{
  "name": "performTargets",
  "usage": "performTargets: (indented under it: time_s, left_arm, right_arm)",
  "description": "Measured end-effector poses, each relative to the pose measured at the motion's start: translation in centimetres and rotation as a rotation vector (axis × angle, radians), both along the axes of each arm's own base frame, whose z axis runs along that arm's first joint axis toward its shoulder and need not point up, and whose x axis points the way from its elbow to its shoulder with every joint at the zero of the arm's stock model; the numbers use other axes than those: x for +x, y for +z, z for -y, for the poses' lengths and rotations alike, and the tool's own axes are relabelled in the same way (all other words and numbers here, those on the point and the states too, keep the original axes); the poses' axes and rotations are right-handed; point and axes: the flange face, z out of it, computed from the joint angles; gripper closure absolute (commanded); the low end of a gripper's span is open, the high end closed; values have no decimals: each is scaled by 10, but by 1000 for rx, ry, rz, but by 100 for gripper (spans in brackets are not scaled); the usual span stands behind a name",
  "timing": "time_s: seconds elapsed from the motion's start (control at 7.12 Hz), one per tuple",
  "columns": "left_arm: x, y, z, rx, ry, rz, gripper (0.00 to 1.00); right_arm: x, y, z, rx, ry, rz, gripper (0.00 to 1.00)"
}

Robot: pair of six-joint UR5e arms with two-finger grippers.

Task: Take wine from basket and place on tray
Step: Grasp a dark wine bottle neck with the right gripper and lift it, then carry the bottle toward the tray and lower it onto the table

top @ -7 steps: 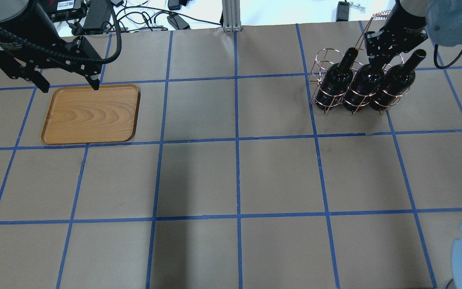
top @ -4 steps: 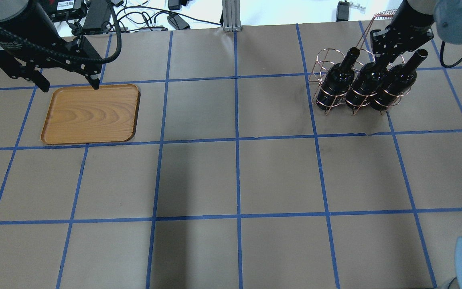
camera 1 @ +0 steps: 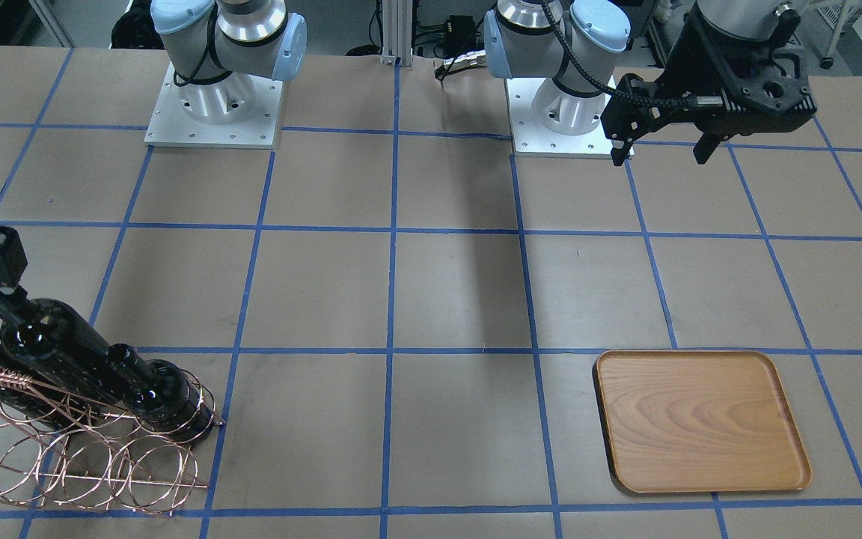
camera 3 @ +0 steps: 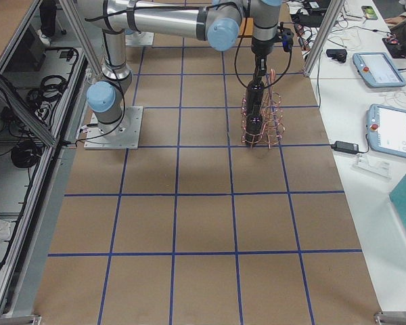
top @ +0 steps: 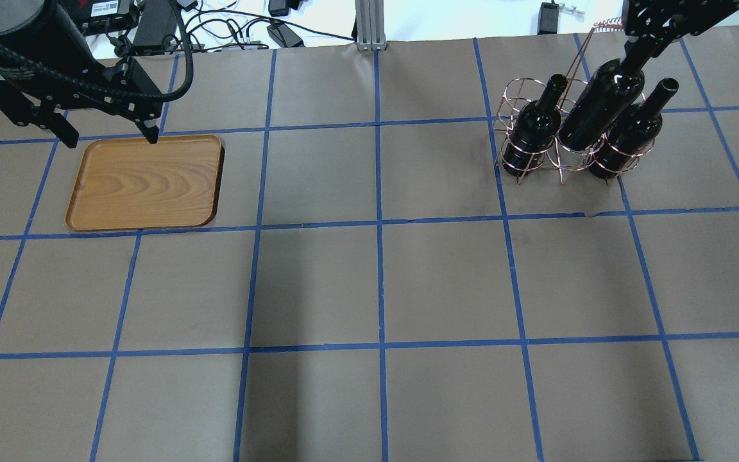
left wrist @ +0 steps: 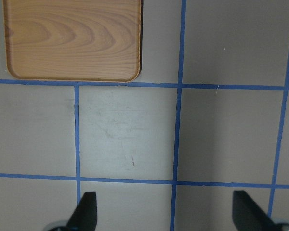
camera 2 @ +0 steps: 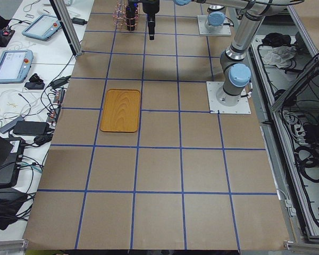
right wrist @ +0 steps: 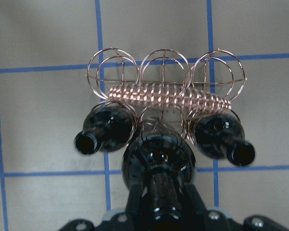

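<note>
My right gripper (top: 646,40) is shut on the neck of the middle wine bottle (top: 600,102) and holds it tilted, raised above the other two. Its base is still at the copper wire basket (top: 539,157). The right wrist view shows the held bottle (right wrist: 159,161) from above, in front of the basket's handle (right wrist: 168,96). The other two bottles (top: 532,131) (top: 630,131) stand in the basket's hoops. The wooden tray (top: 145,183) lies far left, with nothing on it. My left gripper (top: 111,136) is open and empty above the tray's far edge.
The brown table (top: 382,282) carries a blue tape grid. Cables and boxes (top: 151,19) lie beyond its far edge. The robot bases (camera 1: 214,105) stand at the robot's side. A metal post (top: 368,25) stands at the far middle.
My right gripper has risen with the middle bottle, which now stands higher than its neighbours and leans more. The left arm and the tray have not moved.
</note>
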Motion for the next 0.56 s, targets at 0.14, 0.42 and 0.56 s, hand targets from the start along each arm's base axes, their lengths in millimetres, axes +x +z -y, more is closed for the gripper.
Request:
performTargets:
  time_s: [0.14,0.42,0.56]
  left_arm:
    - [0,0,0,1,0,1,0]
    - [0,0,0,2,0,2,0]
    - [1,0,-1,2,1,2,0]
  right_arm:
    - [9,32,-32,14,-15,-3,89]
    - [49,72,-91,58,-84,-2,92]
    - [91,75,-105,74,-111,4,94]
